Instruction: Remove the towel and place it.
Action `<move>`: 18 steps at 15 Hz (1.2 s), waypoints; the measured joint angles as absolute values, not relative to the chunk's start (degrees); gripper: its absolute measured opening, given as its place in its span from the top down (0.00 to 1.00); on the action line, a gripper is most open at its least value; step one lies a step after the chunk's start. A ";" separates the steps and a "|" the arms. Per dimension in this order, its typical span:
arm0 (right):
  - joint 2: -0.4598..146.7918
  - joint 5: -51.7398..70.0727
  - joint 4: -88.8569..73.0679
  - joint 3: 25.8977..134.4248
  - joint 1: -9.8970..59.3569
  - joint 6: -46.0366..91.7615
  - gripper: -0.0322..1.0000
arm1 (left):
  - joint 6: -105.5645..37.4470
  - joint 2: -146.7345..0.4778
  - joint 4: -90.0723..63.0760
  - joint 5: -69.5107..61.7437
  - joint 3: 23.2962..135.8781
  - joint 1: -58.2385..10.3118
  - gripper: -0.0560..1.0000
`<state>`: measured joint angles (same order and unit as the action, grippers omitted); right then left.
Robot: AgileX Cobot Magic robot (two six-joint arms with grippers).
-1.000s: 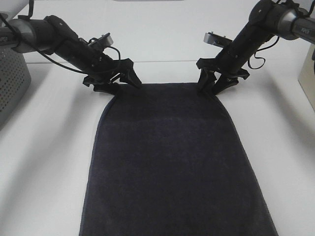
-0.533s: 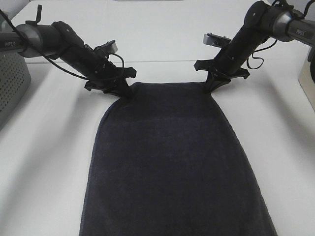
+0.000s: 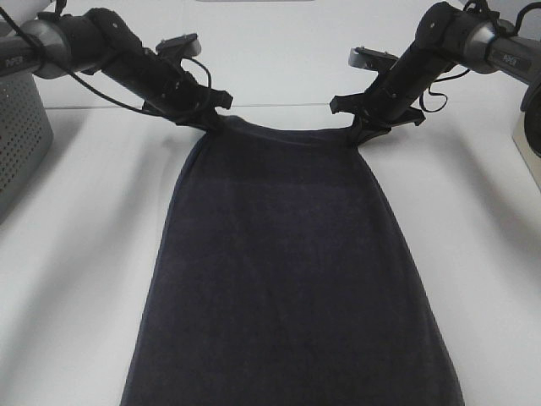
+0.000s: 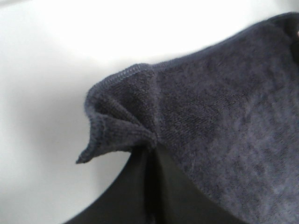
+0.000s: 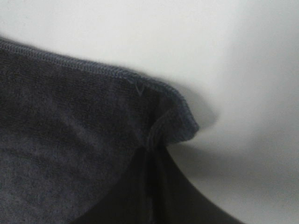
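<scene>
The towel (image 3: pixel 283 271) is a long dark navy terry cloth spread down the middle of the white table. Its far edge is lifted and sags between the two grippers. My left gripper (image 3: pixel 210 121) is shut on the far left corner. The left wrist view shows that corner (image 4: pixel 126 116) bunched between the closed black jaws. My right gripper (image 3: pixel 356 135) is shut on the far right corner. The right wrist view shows that hemmed corner (image 5: pixel 163 121) pinched the same way. The near end of the towel runs out of the exterior view.
A grey perforated basket (image 3: pixel 19 139) stands at the left edge of the table. A pale box-like object (image 3: pixel 528 135) shows at the right edge. White table surface (image 3: pixel 76 254) lies on both sides of the towel.
Both grippers closed on the towel's far corners and rose, lifting the far edge off the table and drawing it away from the camera.
</scene>
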<state>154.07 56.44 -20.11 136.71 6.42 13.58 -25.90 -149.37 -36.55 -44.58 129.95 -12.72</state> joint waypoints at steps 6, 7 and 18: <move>154.18 52.02 -19.88 143.76 6.42 13.64 0.96 | -27.73 -149.37 -36.10 -39.65 133.96 -12.72 0.93; 154.18 51.68 -19.88 143.93 6.42 13.64 0.96 | -28.25 -149.37 -36.10 -38.67 133.96 -12.72 0.93; 156.99 47.33 -19.88 143.98 6.42 13.64 0.96 | -33.75 -152.98 -36.84 -29.56 133.96 -12.72 0.93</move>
<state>156.99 47.33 -19.88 143.98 6.42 13.64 -33.75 -152.98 -36.84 -29.56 133.96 -12.72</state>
